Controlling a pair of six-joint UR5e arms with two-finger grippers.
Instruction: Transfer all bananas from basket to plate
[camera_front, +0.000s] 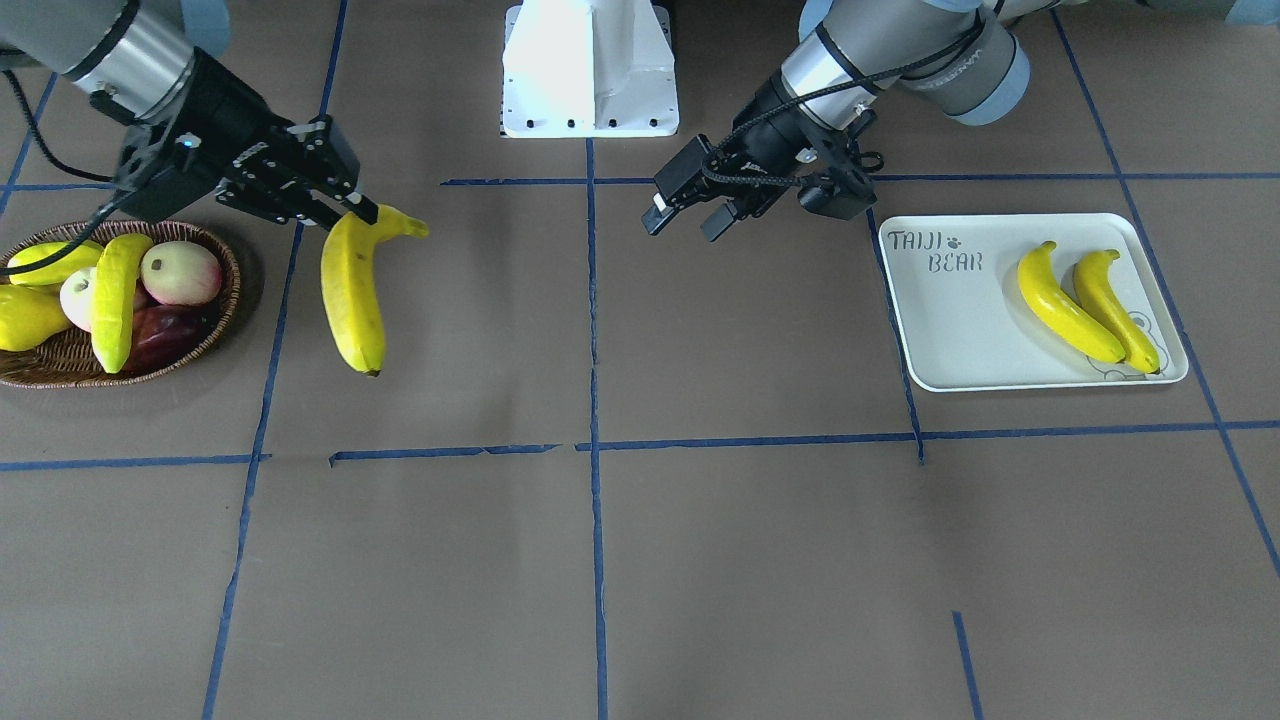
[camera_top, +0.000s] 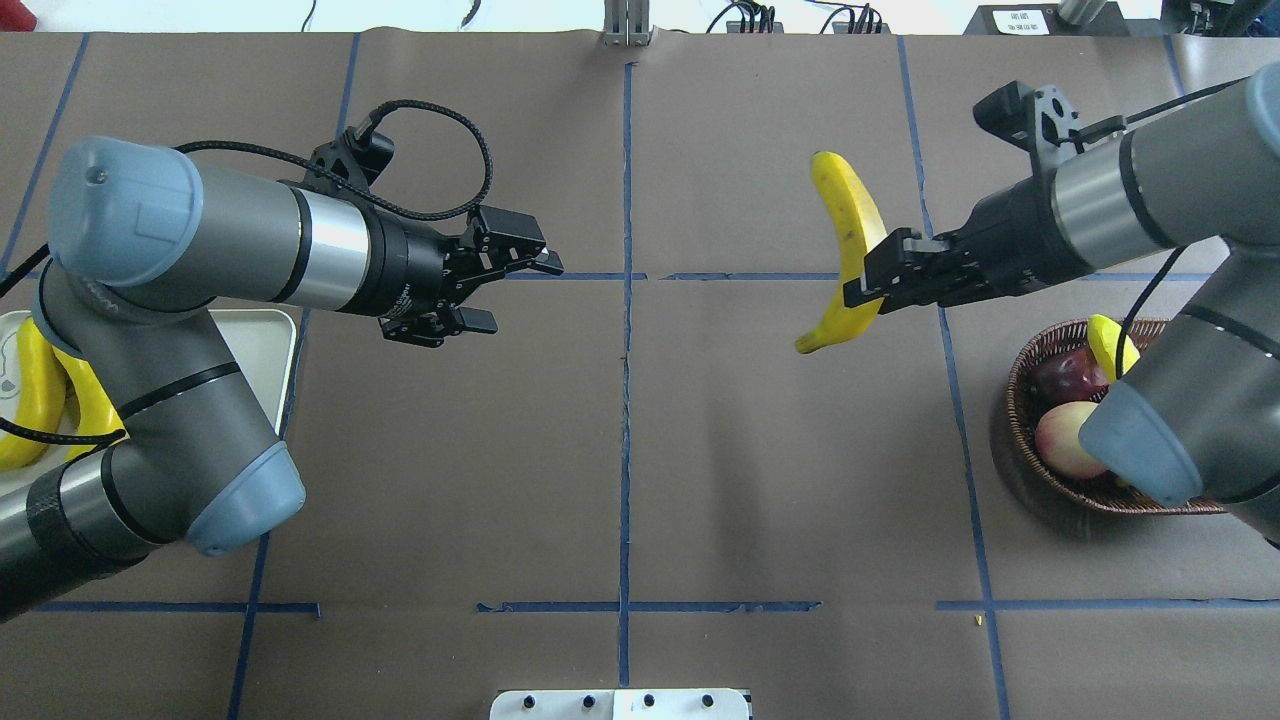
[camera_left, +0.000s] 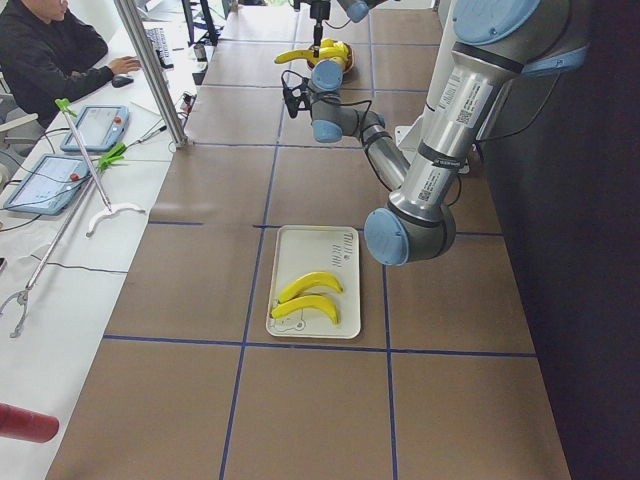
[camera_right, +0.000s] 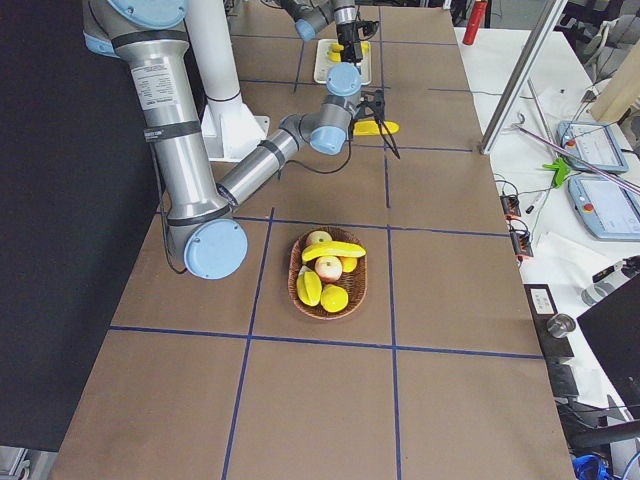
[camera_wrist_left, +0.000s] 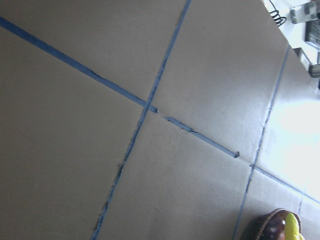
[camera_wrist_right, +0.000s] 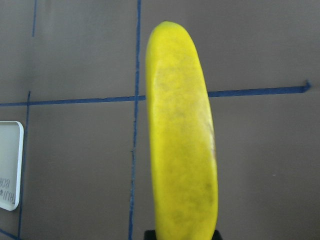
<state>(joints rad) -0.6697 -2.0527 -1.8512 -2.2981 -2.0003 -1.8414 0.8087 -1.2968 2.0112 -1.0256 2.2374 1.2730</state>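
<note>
My right gripper (camera_front: 360, 212) is shut on the stem end of a long yellow banana (camera_front: 352, 295), which hangs above the table just beside the wicker basket (camera_front: 40, 372). That banana (camera_wrist_right: 182, 140) fills the right wrist view. Another banana (camera_front: 112, 300) lies across the fruit in the basket. The white plate (camera_front: 960, 320) on the other side holds two bananas (camera_front: 1065, 305) side by side. My left gripper (camera_top: 520, 293) hovers open and empty over the table between the plate (camera_top: 268, 345) and the centre line.
Pink-white apples (camera_front: 182, 272), a dark red fruit (camera_front: 165, 335) and plump yellow fruits (camera_front: 25, 318) share the basket. The white robot base (camera_front: 590, 70) stands at the table's middle edge. A person sits at a side desk (camera_left: 45, 60).
</note>
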